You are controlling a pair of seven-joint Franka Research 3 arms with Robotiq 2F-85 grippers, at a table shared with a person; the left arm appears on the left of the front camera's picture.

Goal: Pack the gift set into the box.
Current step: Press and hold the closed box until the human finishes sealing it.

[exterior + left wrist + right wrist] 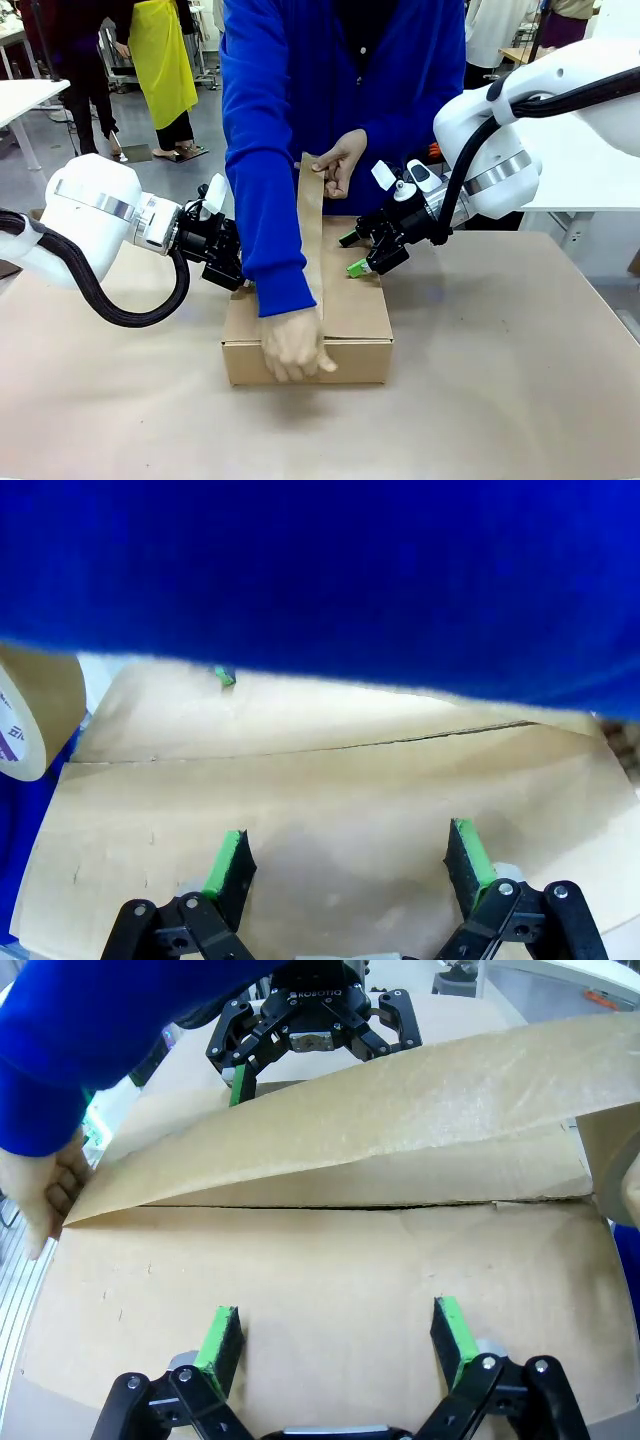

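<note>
The brown cardboard box [352, 318] lies closed in the middle of the table; the gift set is hidden. A person stretches a strip of brown tape [311, 230] along the centre seam, one hand [293, 350] pressing it onto the front wall, the other [342, 163] holding it up. My left gripper [238, 275] is open at the box's left side, its pads [226, 860] resting over the left flap [330, 800]. On the other side my right gripper [362, 262] is open, its pads [452, 1330] over the right flap [330, 1260]. The raised tape [380, 1120] crosses in front of the left gripper [310, 1060].
The person's blue sleeve [320, 570] reaches over the box between both grippers. A tape roll [25, 720] hangs beside the box's far end. The brown table top [500, 400] spreads bare around the box. White tables [590, 170] stand behind.
</note>
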